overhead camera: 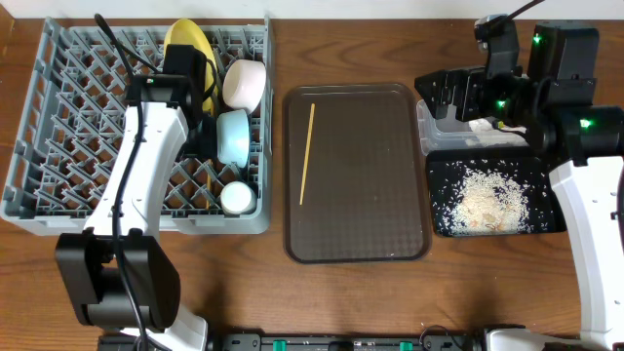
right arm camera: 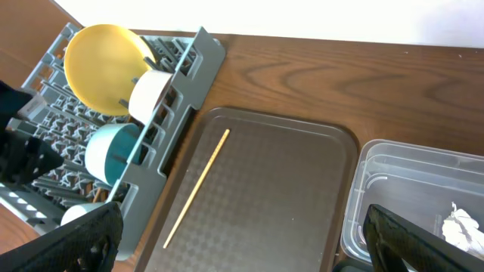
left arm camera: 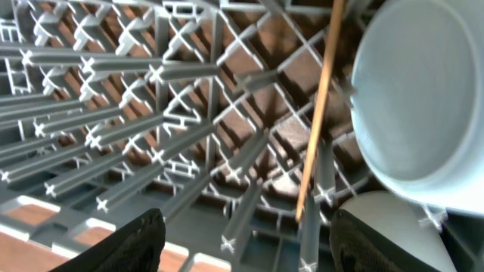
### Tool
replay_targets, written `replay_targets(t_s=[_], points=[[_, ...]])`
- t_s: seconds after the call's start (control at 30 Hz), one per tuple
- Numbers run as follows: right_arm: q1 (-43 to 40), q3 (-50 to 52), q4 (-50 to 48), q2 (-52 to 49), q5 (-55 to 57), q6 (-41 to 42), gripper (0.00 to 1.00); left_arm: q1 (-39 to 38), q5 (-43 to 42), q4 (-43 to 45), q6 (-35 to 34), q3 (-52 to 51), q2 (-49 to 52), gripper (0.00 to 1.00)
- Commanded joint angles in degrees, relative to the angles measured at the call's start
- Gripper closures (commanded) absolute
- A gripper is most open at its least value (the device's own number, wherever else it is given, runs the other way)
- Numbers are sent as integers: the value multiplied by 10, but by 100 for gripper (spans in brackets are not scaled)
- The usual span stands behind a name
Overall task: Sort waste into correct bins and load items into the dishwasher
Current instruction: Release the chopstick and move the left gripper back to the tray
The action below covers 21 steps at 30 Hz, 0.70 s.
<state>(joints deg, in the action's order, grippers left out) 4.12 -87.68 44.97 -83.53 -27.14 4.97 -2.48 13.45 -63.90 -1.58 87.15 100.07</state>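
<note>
The grey dish rack (overhead camera: 58, 127) holds the yellow plate (overhead camera: 185, 44), the white bowl (overhead camera: 245, 83), the light blue bowl (overhead camera: 234, 136) and the small white cup (overhead camera: 237, 198). My left gripper (overhead camera: 203, 117) hangs over the rack, open and empty (left arm camera: 257, 245). One chopstick (left arm camera: 318, 113) stands in the rack beside the blue bowl (left arm camera: 423, 98). The other chopstick (overhead camera: 307, 153) lies on the brown tray (overhead camera: 390, 224). My right gripper (overhead camera: 453, 93) is open and empty above the clear tub (overhead camera: 468, 136), which holds the white tissue (right arm camera: 461, 227). Rice scraps (overhead camera: 492, 200) lie in the black tray (overhead camera: 439, 180). The snack wrapper is hidden.
The brown serving tray (right arm camera: 302, 196) sits between the rack and the bins. The right arm covers much of the clear tub (right arm camera: 401, 189). Bare wooden table runs along the front edge and behind the tray.
</note>
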Motion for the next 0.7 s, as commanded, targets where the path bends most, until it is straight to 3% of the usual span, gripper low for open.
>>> replay_targets(t_s=[0.0,0.17,0.4,0.67], points=[[-3,-6,-1,-1,-1,1,1,-12,-47,-33,0,72,1,30],[-3,-6,-1,-1,-1,1,1,-72,-205,-45,-36,150,1,34],[-3,-6,-1,-1,-1,1,1,-192,-187,6,-150,150,51,35],[-3,-6,-1,-1,-1,1,1,-242,-171,37,-177,150,173,38]])
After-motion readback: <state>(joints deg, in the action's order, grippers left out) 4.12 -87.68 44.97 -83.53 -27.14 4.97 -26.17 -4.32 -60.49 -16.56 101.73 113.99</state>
